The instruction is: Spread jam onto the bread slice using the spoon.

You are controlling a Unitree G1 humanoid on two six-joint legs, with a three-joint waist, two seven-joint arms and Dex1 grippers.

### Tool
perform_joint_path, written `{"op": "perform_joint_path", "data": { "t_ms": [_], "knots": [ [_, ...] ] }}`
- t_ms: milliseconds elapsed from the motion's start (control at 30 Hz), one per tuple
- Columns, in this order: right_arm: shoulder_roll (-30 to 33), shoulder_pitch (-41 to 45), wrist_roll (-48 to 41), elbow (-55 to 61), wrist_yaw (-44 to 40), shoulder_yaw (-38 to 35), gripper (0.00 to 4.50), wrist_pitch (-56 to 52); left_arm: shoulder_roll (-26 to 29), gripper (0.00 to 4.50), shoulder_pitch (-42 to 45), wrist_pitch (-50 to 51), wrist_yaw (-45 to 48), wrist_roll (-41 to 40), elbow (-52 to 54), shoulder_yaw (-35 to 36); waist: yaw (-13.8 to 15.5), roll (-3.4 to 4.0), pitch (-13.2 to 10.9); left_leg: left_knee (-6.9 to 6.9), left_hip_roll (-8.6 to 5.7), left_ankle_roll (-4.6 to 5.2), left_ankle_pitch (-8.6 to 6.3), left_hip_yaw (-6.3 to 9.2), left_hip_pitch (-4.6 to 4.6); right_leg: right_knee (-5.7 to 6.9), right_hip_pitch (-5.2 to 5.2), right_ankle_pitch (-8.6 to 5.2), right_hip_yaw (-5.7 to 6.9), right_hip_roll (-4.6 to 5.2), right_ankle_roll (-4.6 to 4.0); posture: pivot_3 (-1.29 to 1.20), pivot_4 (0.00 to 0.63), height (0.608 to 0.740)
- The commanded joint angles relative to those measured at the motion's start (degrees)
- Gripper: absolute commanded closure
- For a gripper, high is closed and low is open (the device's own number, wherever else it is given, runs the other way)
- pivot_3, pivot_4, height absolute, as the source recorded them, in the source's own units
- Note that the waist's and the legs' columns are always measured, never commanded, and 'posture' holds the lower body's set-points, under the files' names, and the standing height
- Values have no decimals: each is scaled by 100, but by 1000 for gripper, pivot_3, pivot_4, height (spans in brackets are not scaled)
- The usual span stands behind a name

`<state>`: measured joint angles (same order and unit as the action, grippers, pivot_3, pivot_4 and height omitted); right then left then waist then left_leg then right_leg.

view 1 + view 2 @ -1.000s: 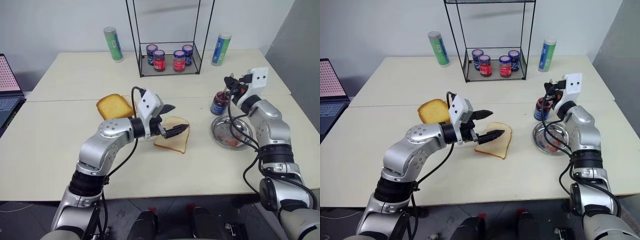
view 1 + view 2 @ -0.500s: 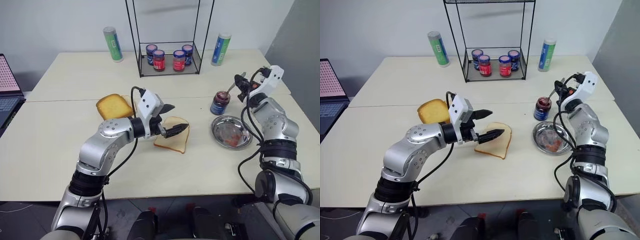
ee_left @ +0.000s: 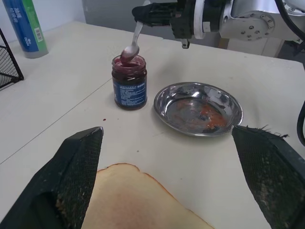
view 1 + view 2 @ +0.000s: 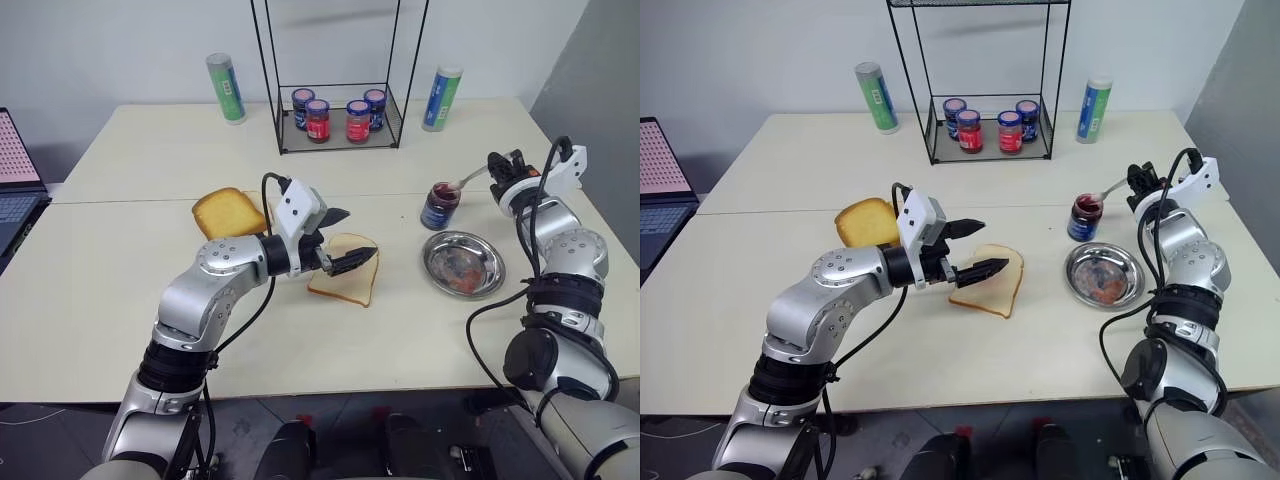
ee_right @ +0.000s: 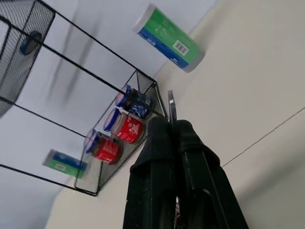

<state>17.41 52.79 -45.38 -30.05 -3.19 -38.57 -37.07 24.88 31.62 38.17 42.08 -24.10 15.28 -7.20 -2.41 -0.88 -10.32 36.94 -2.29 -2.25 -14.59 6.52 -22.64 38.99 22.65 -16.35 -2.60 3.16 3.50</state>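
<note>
The bread slice (image 4: 345, 272) lies flat at mid-table. My left gripper (image 4: 350, 238) hovers open over its near edge, one finger on each side, holding nothing. To the right stands the open glass jar of dark red jam (image 4: 438, 205) with its blue label. My right gripper (image 4: 499, 166) is beside the jar on the right, shut on the handle of the spoon (image 4: 468, 180). The spoon slants down to the left, and its bowl (image 3: 130, 51) sits at the jar's mouth, touching the jam. The handle's end (image 5: 170, 105) pokes out past the shut fingers.
A round steel plate (image 4: 432, 250) smeared red sits in front of the jar. A toasted slice (image 4: 230, 212) lies left of the bread. A wire rack (image 4: 340, 140) with several small jars stands at the back, between two tall canisters (image 4: 227, 88) (image 4: 442, 98). A laptop (image 4: 15, 170) is far left.
My right gripper has swung right, away from above the jar, and rolled. The spoon went from nearly upright to slanted, its bowl still at the jar. The left arm kept still.
</note>
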Motion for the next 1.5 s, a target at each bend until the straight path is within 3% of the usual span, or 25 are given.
{"op": "perform_joint_path", "data": {
  "t_ms": [33,767,933,1267,1500],
  "knots": [
    [8,223,-455,302,93,-166,4461,-151,77,0,25,-165,56,-7,70,120,0,0,0,0,1,0,0,0,-1,0,1,0,0,0,0,0,150,740],
    [345,-331,679,916,-554,1140,4461,542,106,0,-67,-213,70,20,116,69,-42,0,0,0,0,0,0,0,-7,0,7,0,0,0,0,0,150,740],
    [383,-609,1633,929,-1185,2123,4461,1240,97,0,-44,-189,75,16,128,52,-67,0,0,0,-2,0,0,-2,-6,-1,8,0,-1,-1,0,0,150,740],
    [221,-459,1454,701,-1162,1847,4461,1136,132,0,-102,-150,48,-3,217,103,-68,0,0,1,2,-2,1,2,-11,-1,13,0,0,0,0,0,150,740],
    [-97,-177,488,473,-512,883,4461,452,121,0,-100,-141,6,-34,181,153,-65,0,0,0,5,-2,1,2,-11,1,14,0,0,0,0,0,150,740]
  ]
}}
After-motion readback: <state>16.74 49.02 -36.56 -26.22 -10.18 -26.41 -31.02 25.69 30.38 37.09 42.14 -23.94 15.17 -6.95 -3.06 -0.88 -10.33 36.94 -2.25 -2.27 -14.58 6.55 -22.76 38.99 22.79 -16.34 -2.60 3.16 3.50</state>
